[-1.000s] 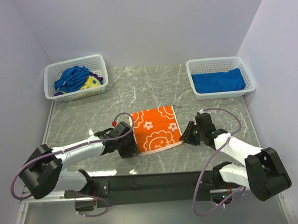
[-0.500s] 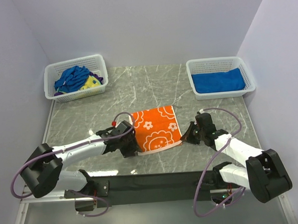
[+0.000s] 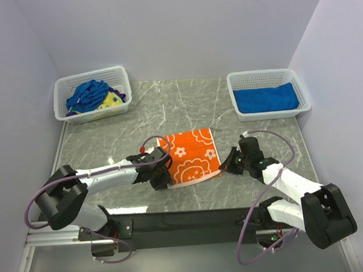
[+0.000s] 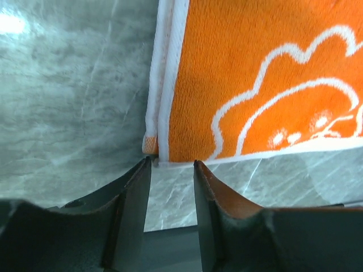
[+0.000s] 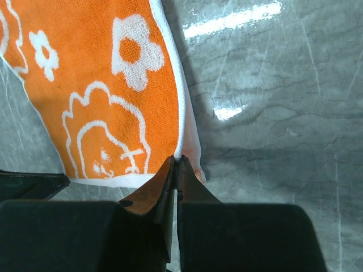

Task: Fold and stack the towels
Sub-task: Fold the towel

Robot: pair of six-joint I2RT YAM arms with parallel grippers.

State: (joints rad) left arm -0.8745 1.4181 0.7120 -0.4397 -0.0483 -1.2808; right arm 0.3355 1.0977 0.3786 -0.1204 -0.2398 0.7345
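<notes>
The orange towel with white flower outlines lies folded flat near the table's front edge. It also shows in the left wrist view and the right wrist view. My left gripper is open, its fingertips straddling the towel's near left corner on the table. My right gripper is shut on the white hem of the towel's right edge near its front corner. A folded blue towel lies in the right basket. A crumpled blue towel and a yellow towel lie in the left basket.
A white mesh basket stands at the back left and another at the back right. The grey marble table ends at a dark front edge just below the towel. Purple cables loop off both arms.
My left gripper has slid right to the towel's near left corner. My right gripper has closed on the towel's right edge. The towel has stayed in place.
</notes>
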